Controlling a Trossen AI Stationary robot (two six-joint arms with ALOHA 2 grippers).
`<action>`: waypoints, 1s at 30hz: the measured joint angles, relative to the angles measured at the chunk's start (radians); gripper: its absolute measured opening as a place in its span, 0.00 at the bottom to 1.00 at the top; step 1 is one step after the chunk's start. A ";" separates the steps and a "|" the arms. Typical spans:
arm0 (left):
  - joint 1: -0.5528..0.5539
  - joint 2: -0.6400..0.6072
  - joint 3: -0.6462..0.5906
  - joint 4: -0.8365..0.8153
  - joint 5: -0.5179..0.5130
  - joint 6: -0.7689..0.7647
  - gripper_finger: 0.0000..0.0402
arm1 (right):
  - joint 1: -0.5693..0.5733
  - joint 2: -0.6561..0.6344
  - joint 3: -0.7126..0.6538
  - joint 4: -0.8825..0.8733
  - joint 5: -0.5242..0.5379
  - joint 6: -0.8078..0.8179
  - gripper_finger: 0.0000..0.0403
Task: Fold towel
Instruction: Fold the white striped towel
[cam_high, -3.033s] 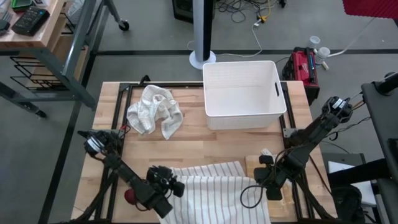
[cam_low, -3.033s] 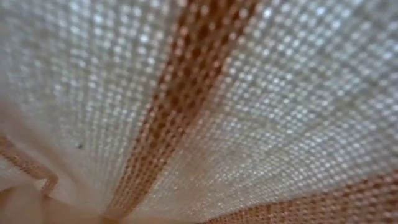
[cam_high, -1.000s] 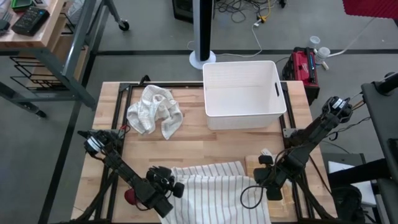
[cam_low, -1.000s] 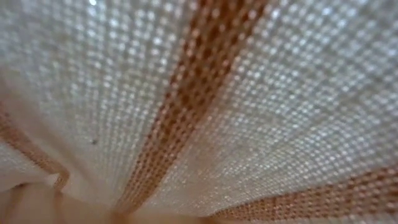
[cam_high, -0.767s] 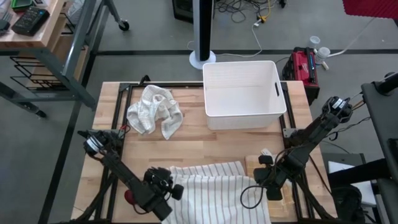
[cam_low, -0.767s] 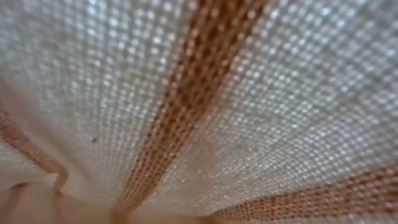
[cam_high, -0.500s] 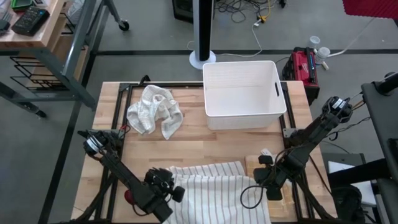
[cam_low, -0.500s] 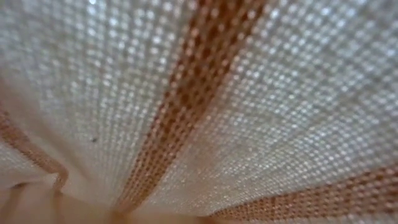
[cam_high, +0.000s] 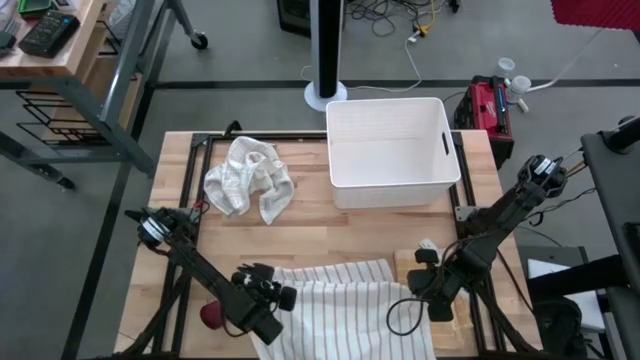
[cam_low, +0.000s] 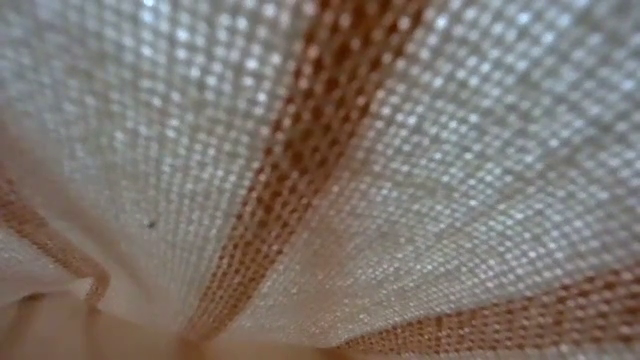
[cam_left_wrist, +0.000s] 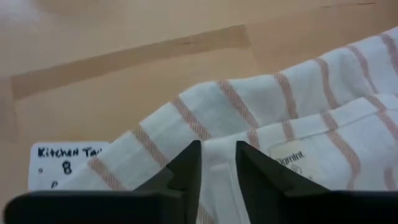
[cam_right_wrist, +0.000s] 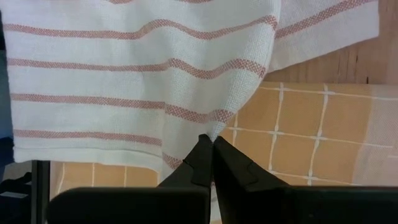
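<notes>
White paper label (cam_left_wrist: 65, 163) lying on the worktop (cam_left_wrist: 124, 74), handwritten: "Kitchen T…" partly covered by the striped towel (cam_left_wrist: 298, 118), with "8" beneath. Sewn-in tag (cam_left_wrist: 287, 158) on the towel: small print, too blurred to make out.

left arm (cam_high: 205, 280): black, slim jointed links
right arm (cam_high: 495, 225): black, looped cable at the wrist
fingers (cam_left_wrist: 186, 168): dark, wedge-shaped, matte
</notes>
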 joint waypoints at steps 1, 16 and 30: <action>0.005 0.000 0.000 0.000 0.001 0.012 0.26 | 0.000 0.000 0.000 0.000 0.000 0.000 0.00; 0.022 -0.001 -0.073 0.173 0.026 0.059 0.26 | 0.000 0.000 0.000 0.000 0.000 0.000 0.00; 0.022 -0.001 -0.100 0.196 0.024 0.066 0.23 | 0.000 0.000 0.000 0.000 0.000 -0.003 0.00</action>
